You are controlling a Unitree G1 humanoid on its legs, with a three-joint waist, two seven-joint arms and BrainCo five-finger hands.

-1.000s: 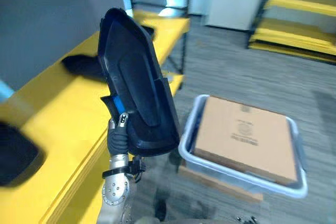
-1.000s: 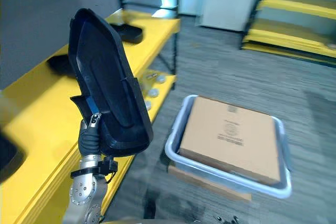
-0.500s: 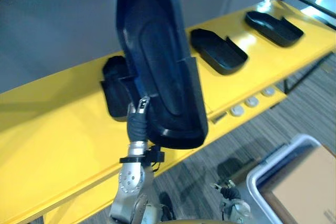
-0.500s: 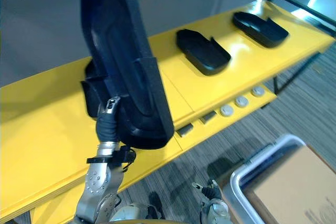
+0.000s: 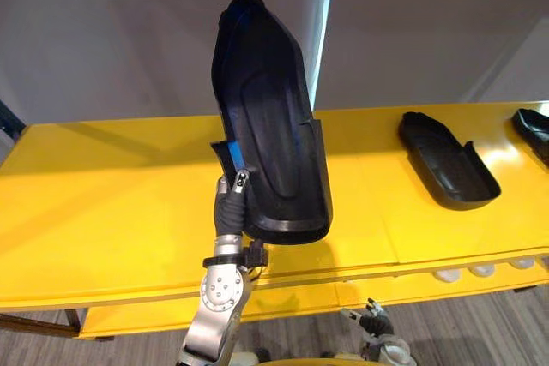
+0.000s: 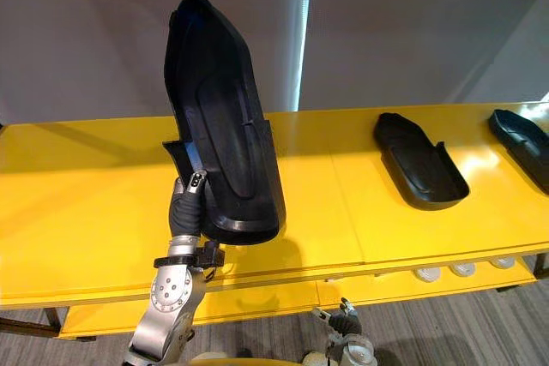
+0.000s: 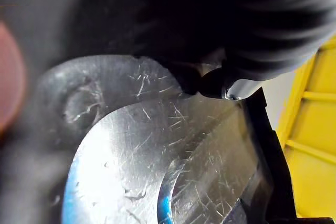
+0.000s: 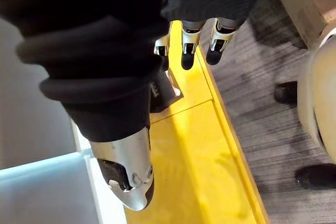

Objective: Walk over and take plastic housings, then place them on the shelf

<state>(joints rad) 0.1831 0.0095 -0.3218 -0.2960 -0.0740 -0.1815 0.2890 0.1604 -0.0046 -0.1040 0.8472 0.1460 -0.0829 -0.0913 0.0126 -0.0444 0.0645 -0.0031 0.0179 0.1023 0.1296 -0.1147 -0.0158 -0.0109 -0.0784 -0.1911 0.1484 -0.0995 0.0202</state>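
Fingers (image 5: 239,183) of left hand (image 5: 228,210) curled round lower edge of upright plastic housing (image 5: 274,135) above shelf (image 5: 103,203); right hand (image 8: 188,34) fingers straight, beside shelf front.

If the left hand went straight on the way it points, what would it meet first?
Probably the grey wall behind the yellow shelf, with the plastic housing in the left hand touching first; the shelf top along that line looks bare, though depth is unclear.
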